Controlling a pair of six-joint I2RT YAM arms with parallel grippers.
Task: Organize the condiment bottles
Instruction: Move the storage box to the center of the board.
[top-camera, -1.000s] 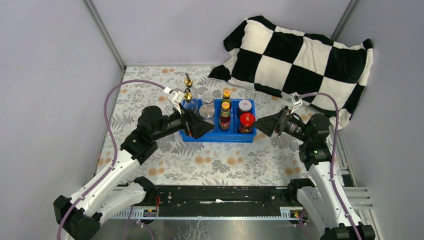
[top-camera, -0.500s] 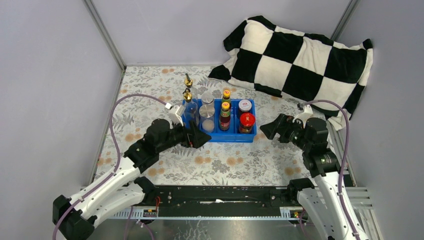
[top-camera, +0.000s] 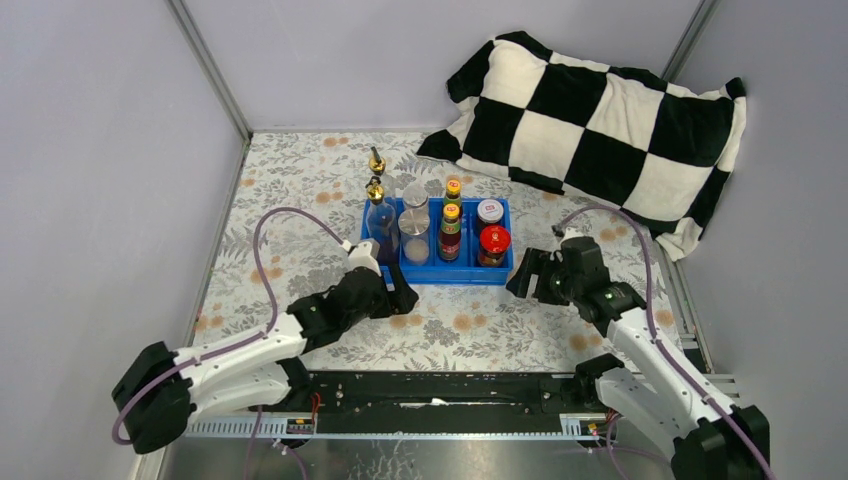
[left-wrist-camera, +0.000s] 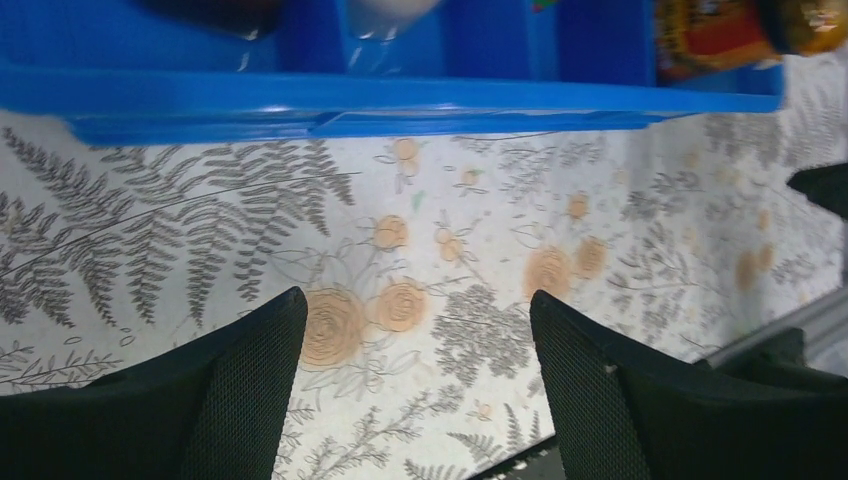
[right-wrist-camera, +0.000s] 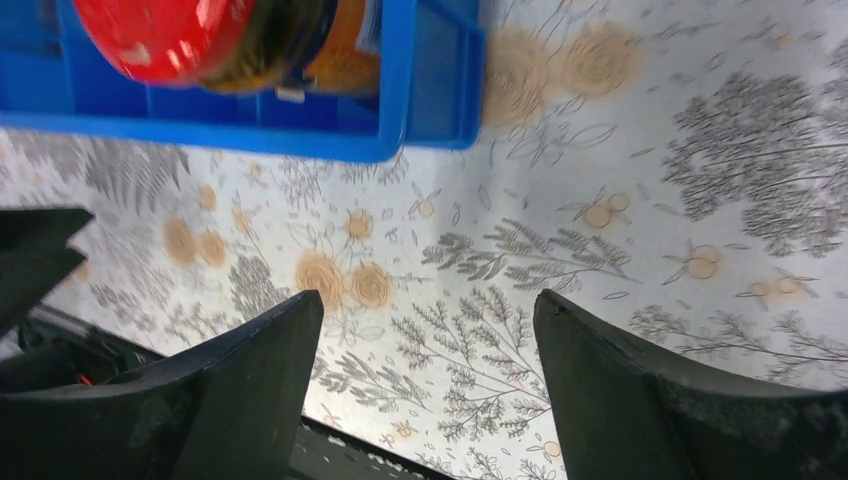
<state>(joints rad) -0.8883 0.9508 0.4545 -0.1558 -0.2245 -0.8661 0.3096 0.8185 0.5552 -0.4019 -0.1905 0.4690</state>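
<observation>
The blue tray (top-camera: 436, 273) holds a tall clear gold-spouted bottle (top-camera: 379, 215), two silver-lidded shakers (top-camera: 414, 230), two dark yellow-capped sauce bottles (top-camera: 451, 228), a silver-lidded jar (top-camera: 489, 212) and a red-lidded jar (top-camera: 494, 243). A second gold-spouted bottle (top-camera: 377, 162) stands just behind the tray's left end. My left gripper (top-camera: 403, 297) is open and empty, low over the cloth in front of the tray (left-wrist-camera: 400, 95). My right gripper (top-camera: 522, 276) is open and empty beside the tray's right front corner (right-wrist-camera: 430, 90); the red-lidded jar (right-wrist-camera: 190, 35) shows there.
A black-and-white checkered pillow (top-camera: 600, 115) lies at the back right. The floral cloth (top-camera: 470, 320) covers the table. Grey walls close in both sides. A black rail (top-camera: 440, 385) runs along the near edge.
Both arms have drawn back from the tray toward the near edge and dropped lower. Both grippers stay open and empty. The bottles have not moved.
</observation>
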